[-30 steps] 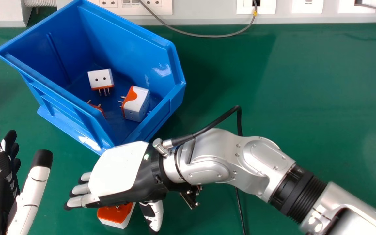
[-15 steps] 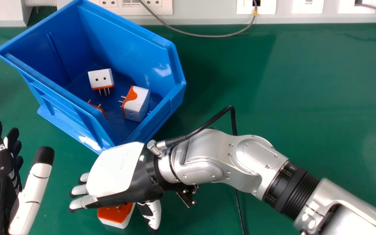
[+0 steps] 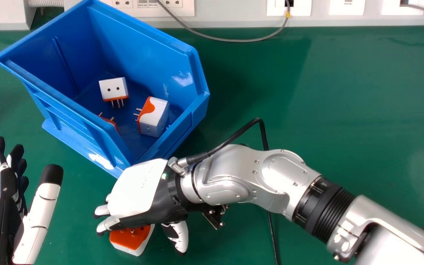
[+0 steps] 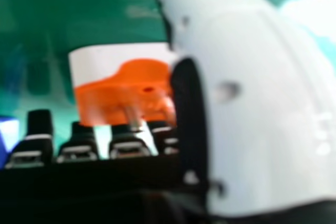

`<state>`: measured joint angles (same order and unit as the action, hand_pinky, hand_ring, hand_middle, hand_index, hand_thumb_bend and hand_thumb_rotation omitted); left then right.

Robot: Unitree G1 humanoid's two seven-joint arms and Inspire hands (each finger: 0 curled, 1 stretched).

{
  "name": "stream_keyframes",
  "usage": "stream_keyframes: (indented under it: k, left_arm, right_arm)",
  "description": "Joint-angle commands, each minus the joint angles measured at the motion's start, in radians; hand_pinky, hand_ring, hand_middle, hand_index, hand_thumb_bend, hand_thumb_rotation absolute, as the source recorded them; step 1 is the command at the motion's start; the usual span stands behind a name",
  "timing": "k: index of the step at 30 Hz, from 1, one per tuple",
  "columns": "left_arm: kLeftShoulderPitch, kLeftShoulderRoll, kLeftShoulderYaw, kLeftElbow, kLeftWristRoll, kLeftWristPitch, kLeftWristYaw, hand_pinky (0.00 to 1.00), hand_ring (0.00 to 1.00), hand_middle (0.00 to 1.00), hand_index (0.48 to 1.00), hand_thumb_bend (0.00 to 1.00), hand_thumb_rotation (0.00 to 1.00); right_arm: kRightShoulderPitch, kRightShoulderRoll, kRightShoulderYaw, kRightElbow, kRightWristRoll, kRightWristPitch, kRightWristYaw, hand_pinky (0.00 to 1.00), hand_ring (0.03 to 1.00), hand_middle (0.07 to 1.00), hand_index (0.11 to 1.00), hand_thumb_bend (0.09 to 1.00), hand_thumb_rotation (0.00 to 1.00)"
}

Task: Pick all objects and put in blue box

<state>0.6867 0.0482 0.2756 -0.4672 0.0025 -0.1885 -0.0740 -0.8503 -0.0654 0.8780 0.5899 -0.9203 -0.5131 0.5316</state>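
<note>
One adapter (image 3: 129, 241) is lying on the table (image 3: 344, 110) partly under the right hand (image 3: 138, 187), between its thumb and its fingers, while the left hand (image 3: 4, 221) is showing well to its left. Just beyond the right hand the box (image 3: 134, 55) is standing, stretching leftward and holding three more adapters (image 3: 114, 88), with wall sockets (image 3: 346, 7) sitting farther behind

No text, label, brand, number or sign can be read in either view.
</note>
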Motion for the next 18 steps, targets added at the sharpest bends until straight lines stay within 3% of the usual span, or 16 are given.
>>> stream_keyframes:
  k: [1, 18]
  left_arm:
    - [0.011, -0.005, -0.007, -0.036, 0.003, -0.011, 0.005, 1.0, 1.0, 1.0, 1.0, 0.76, 0.85]
    - [0.026, -0.005, -0.019, -0.054, 0.012, -0.007, 0.014, 1.0, 1.0, 1.0, 1.0, 0.77, 0.84]
  right_arm:
    - [-0.016, 0.0, 0.007, 0.0, -0.015, 0.004, -0.022, 0.88, 0.965, 0.994, 0.914, 0.483, 0.0]
    - [-0.017, 0.022, 0.021, -0.008, -0.004, 0.02, -0.008, 0.89, 0.963, 0.975, 0.912, 0.465, 0.0]
